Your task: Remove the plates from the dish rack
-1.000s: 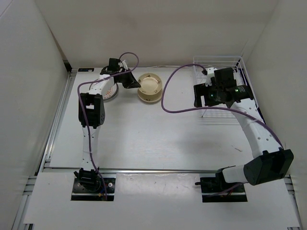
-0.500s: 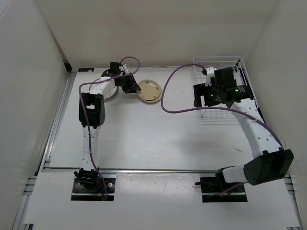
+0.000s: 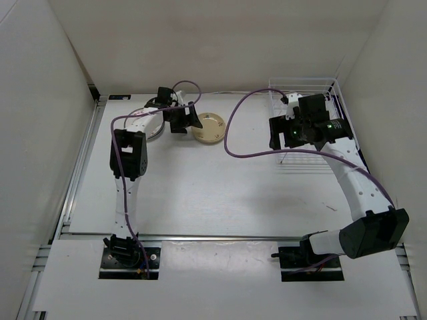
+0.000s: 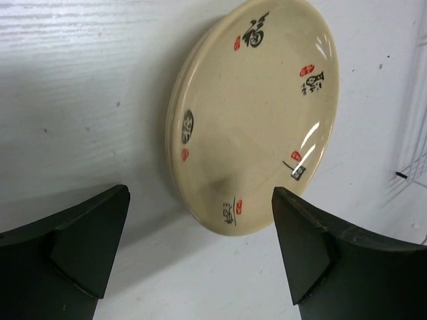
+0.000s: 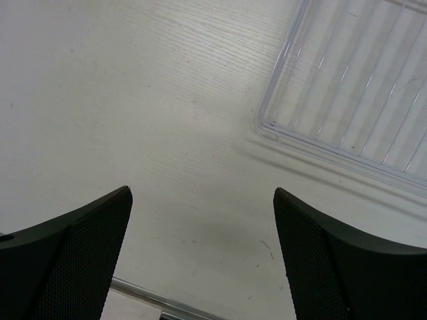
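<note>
Though left pincer (image 4: 200,220) and right pincer (image 5: 200,213) gape, left arm (image 3: 127,155) half-hides plate (image 3: 154,132), seemingly patterned.

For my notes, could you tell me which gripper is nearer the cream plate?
Left. The left gripper is beside the cream plate; the right gripper hangs by the dish rack.

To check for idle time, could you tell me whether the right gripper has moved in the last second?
No. In the top view the right gripper stays at the same spot against the dish rack.
</note>
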`<state>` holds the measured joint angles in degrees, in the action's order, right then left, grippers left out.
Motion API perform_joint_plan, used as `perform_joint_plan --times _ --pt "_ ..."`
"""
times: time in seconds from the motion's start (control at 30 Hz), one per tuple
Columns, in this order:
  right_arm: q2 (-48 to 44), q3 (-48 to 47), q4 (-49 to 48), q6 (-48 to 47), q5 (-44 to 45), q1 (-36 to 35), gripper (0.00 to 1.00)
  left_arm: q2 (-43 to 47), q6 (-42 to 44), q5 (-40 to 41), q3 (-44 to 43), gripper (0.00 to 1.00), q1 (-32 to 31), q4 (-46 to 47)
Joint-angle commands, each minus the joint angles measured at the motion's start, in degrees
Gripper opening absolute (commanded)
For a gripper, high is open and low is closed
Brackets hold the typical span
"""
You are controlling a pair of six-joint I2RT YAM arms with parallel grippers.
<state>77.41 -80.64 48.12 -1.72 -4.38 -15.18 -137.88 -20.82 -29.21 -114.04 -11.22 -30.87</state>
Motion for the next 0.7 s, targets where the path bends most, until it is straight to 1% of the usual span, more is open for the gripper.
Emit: perform_joint_plan --times 0.0,0.03,0.07,0.1,0.13,0.17,0.2,0.23,0.27,0.3,0.33,0.37,0.4,0.43,0.47,0.5,0.53,0.57,0.6,0.63,0.67 --pt "-2.5 0.2 -2.4 -0.1 2.2 -0.2 0.90 10.9 3.9 3.8 1.1 1.00 -0.7 0.0" --pt "-2.5 0.7 -3.1 -0.7 3.8 -0.2 0.90 12.4 4.7 4.7 2.1 1.00 -0.7 -0.7" --pt "-2.5 0.7 -3.9 -0.7 7.3 -0.2 0.90 15.9 6.6 7.3 3.2 1.00 -0.7 -0.7" --pt "-2.5 0.7 -3.9 -1.2 8.4 0.6 0.91 18.0 7.7 9.2 4.0 1.00 -0.7 -1.2" --pt "-2.5 0.7 -4.7 -0.4 9.0 2.3 0.95 20.2 10.2 13.4 5.5 1.00 -0.7 -1.8" --pt "-2.0 0.7 -4.7 -0.4 9.8 3.5 0.97 24.9 11.5 15.8 6.3 1.00 -0.7 -1.8" --pt "-2.0 -0.1 -4.7 0.1 9.8 4.7 1.00 27.2 12.6 18.2 7.2 1.00 -0.7 -1.8" --pt "-1.5 -0.1 -4.7 0.1 9.2 5.9 1.00 29.7 13.7 20.7 8.0 1.00 -0.7 -2.4" --pt "-1.5 -1.1 -5.2 0.9 9.2 8.6 1.00 32.0 14.5 26.4 10.1 1.00 -0.7 -2.4" --pt "-0.9 -2.0 -5.2 1.4 9.2 9.9 1.00 36.6 15.0 29.2 11.5 1.00 -0.7 -2.4" --pt "-0.9 -2.0 -5.2 2.0 9.2 11.0 1.00 39.0 15.0 31.2 12.9 1.00 -0.7 -2.4" --pt "-0.9 -2.6 -5.2 2.0 10.4 12.7 1.00 41.3 16.2 35.0 16.0 1.00 -0.1 -2.4" --pt "-0.9 -2.6 -6.0 2.0 11.4 13.2 1.00 45.8 16.9 36.6 17.8 1.00 -0.1 -2.4" --pt "-2.6 -2.6 -6.0 -0.1 12.1 13.2 1.00 48.1 17.4 37.6 19.6 1.00 0.6 -2.4" --pt "-3.5 -1.7 -6.8 -1.3 13.1 13.2 1.00 50.3 17.4 38.1 23.4 1.00 1.4 -2.4" --pt "-6.6 1.2 -9.1 -2.2 13.8 14.1 1.00 54.7 17.4 37.2 25.3 1.00 2.6 -2.4" --pt "-8.5 3.3 -10.1 -4.8 13.8 14.8 1.00 56.8 17.4 36.6 27.4 1.00 5.8 -2.4" --pt "-10.4 6.1 -11.5 -4.9 13.8 14.8 1.00 58.9 15.2 36.1 32.0 1.00 7.9 -2.4" --pt "-13.1 10.0 -12.3 -3.8 15.5 15.4 1.00 61.0 14.5 34.3 34.6 1.00 10.1 -2.4" --pt "-14.5 11.4 -11.0 -2.9 15.5 16.7 1.00 65.1 13.9 33.4 37.4 1.00 12.1 -2.4" --pt "-16.3 12.9 -10.2 -2.9 11.8 17.5 1.00 67.0 13.9 32.9 40.1 1.00 15.6 -2.4"
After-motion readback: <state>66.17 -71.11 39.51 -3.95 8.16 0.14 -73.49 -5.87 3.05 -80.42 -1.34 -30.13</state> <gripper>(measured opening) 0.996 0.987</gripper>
